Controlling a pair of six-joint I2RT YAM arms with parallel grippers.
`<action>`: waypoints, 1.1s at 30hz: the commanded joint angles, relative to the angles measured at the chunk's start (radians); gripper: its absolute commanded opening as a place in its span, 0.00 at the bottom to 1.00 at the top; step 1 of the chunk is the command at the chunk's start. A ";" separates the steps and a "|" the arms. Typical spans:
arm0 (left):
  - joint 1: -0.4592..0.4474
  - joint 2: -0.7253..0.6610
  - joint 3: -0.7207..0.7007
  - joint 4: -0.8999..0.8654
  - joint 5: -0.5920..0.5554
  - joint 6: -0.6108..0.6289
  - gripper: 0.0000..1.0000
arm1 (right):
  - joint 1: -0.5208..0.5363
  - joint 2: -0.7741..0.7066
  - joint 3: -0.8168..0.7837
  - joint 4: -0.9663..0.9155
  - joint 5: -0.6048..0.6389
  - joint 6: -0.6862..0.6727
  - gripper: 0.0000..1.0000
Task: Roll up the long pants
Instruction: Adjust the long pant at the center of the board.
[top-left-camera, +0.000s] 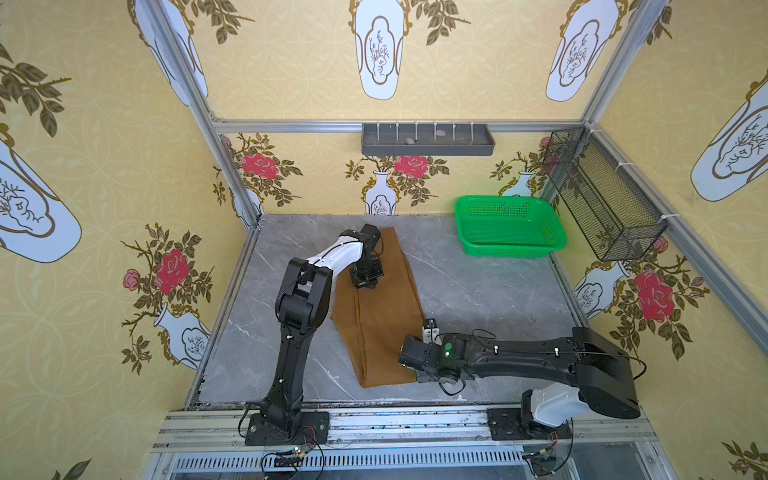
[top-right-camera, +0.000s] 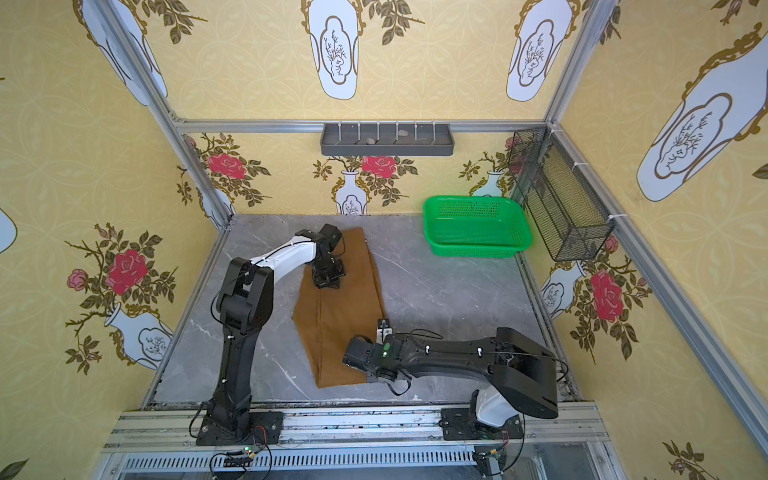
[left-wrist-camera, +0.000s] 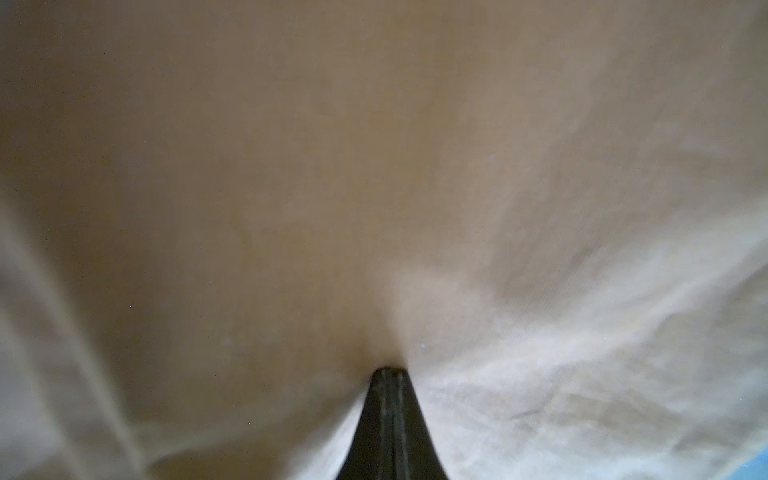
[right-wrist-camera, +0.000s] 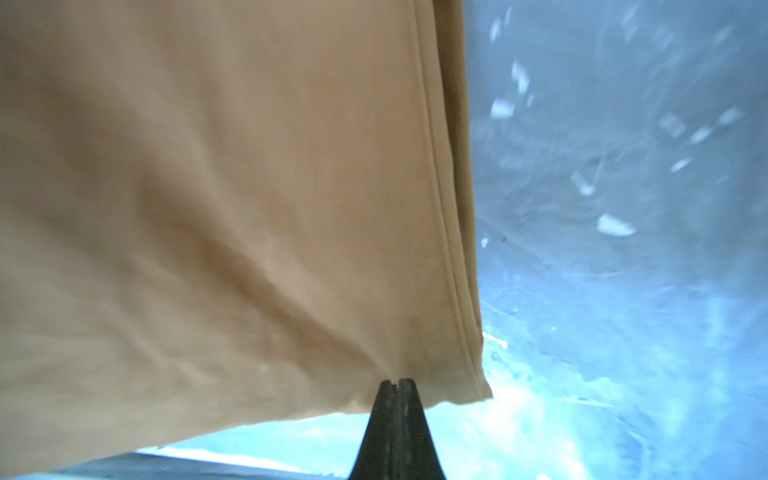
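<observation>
Right pincer (right-wrist-camera: 397, 380) pinches the long pants' (top-left-camera: 376, 316) near corner, left pincer (left-wrist-camera: 390, 370) midway

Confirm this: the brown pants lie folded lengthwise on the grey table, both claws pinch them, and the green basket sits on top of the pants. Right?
One slip: the green basket stands on the table at its far right corner, apart from the long pants, as both top views show. The rest holds.
</observation>
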 joint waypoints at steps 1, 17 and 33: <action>0.003 -0.012 0.042 -0.065 -0.062 0.030 0.00 | 0.098 0.007 0.147 -0.223 0.260 0.026 0.00; -0.255 -0.907 -0.267 0.000 -0.405 -0.055 0.00 | 0.338 0.010 0.775 -0.514 1.122 0.035 0.97; -0.293 -1.477 -0.890 0.160 -0.225 -0.345 0.09 | 0.542 0.118 0.309 -0.786 0.160 -0.050 0.98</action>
